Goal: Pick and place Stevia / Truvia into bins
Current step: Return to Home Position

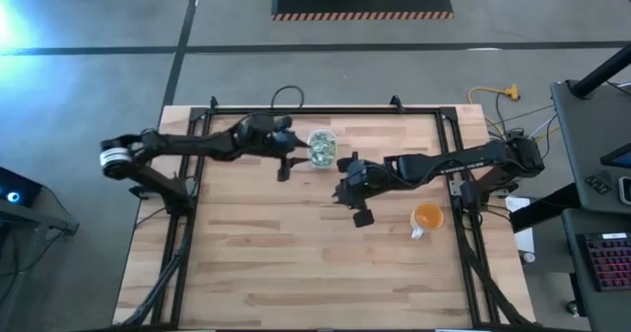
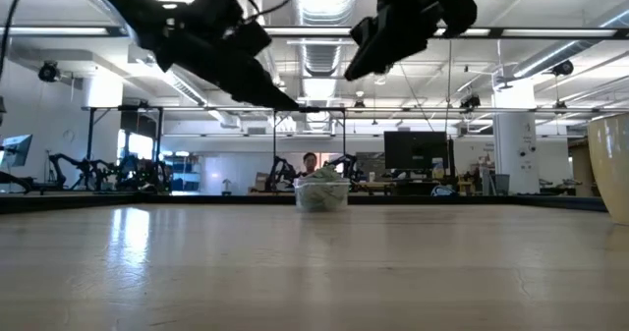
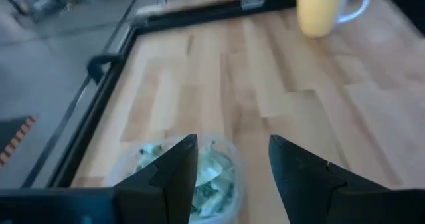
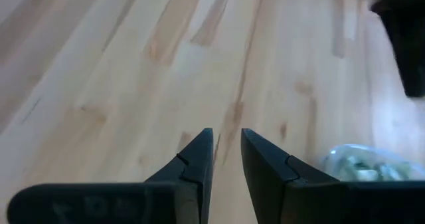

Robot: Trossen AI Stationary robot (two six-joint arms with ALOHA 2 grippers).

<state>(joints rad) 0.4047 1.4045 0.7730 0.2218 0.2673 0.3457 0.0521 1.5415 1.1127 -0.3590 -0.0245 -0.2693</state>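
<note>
The clear tub (image 1: 322, 148) stands near the table's far edge, and green and white packets (image 3: 211, 174) lie heaped in it. I see no packets loose on the table. My left gripper (image 1: 291, 155) hovers open just left of the tub, well above the table (image 2: 295, 103). In the left wrist view its fingers (image 3: 232, 151) stand above the tub's rim (image 3: 229, 147) and touch nothing. My right gripper (image 1: 347, 186) hangs in the air near the tub's right side. It holds nothing, and its fingers (image 4: 226, 141) stand a narrow gap apart. The tub (image 4: 362, 163) shows at the edge of the right wrist view.
An orange-yellow mug (image 1: 426, 217) stands on the table's right part, below my right arm; it also shows in the left wrist view (image 3: 319, 8). A black frame (image 1: 325, 108) runs round the table's edges. Bare wood (image 1: 296, 263) fills the near half.
</note>
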